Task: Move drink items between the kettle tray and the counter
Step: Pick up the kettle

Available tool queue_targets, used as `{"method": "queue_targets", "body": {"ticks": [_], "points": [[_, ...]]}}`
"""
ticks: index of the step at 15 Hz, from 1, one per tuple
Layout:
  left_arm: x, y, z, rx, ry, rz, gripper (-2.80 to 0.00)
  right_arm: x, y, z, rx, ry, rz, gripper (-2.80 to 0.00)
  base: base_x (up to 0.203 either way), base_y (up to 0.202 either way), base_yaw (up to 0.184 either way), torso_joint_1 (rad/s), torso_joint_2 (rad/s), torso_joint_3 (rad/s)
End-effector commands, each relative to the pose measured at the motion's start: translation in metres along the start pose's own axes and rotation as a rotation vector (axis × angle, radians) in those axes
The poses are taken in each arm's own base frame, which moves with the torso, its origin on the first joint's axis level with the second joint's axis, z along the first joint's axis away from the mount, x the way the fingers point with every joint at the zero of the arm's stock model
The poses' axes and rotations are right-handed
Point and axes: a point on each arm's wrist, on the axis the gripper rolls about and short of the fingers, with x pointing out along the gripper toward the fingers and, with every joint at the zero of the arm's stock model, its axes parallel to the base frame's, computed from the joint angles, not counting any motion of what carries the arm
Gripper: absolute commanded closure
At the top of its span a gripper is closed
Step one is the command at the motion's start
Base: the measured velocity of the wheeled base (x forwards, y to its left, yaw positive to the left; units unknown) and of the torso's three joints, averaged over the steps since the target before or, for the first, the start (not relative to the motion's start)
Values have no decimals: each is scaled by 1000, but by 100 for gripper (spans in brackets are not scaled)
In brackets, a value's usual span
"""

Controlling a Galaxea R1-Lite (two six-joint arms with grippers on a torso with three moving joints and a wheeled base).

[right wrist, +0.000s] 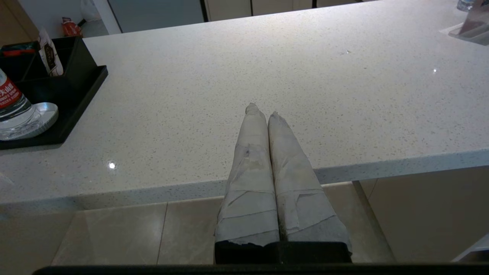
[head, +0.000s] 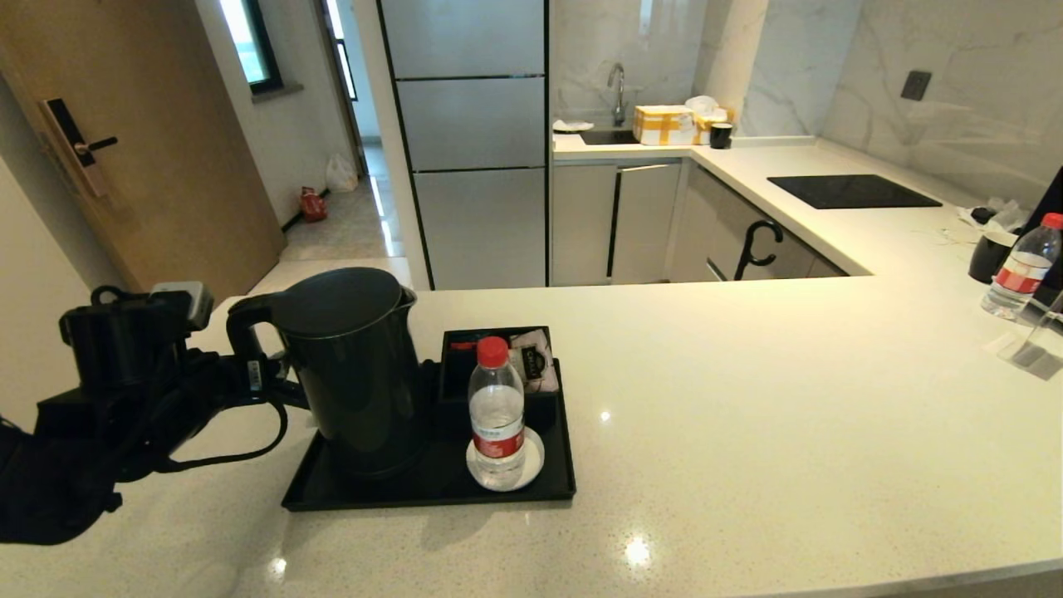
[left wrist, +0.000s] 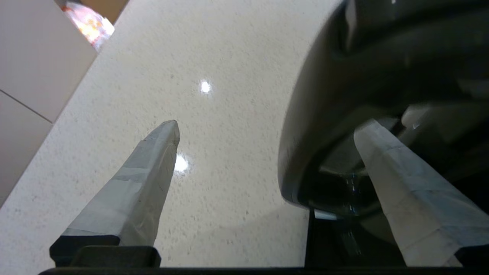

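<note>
Left gripper [left wrist: 267, 130], jaws wide and empty, straddles the handle [head: 245, 332] of the upright kettle [head: 353, 374] at the tray's [head: 432, 497] left end; right gripper [right wrist: 263, 114], pressed shut, hangs off the worktop's [head: 747, 432] near edge.

The right gripper [right wrist: 261, 110] is hanging off the near edge of the counter [right wrist: 267, 76], its two taped fingers [right wrist: 252, 160] pressing together with no gap between them and nothing held; the kettle tray [right wrist: 82, 93] is sitting well apart at the left side, bearing the water bottle [right wrist: 11, 107] standing on a white coaster [right wrist: 44, 114]; the tea sachet [right wrist: 49, 53] is standing upright in the divided box [right wrist: 78, 57].
</note>
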Motion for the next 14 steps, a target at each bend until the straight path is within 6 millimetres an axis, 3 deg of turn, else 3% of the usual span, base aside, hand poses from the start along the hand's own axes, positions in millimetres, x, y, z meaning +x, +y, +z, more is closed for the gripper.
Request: {"method": "queue_targets", "body": {"ticks": [1, 3, 9, 14], "points": [[2, 0, 0, 4, -13, 7, -280, 0, 0, 0, 0, 3, 0, 0, 0, 0, 0, 0, 0, 0], [2, 0, 7, 37, -58, 43, -280, 0, 0, 0, 0, 3, 0, 0, 0, 0, 0, 0, 0, 0], [7, 0, 3, 65, -46, 54, -280, 0, 0, 0, 0, 3, 0, 0, 0, 0, 0, 0, 0, 0], [23, -2, -6, 98, -78, 57, -280, 0, 0, 0, 0, 3, 0, 0, 0, 0, 0, 0, 0, 0]]}}
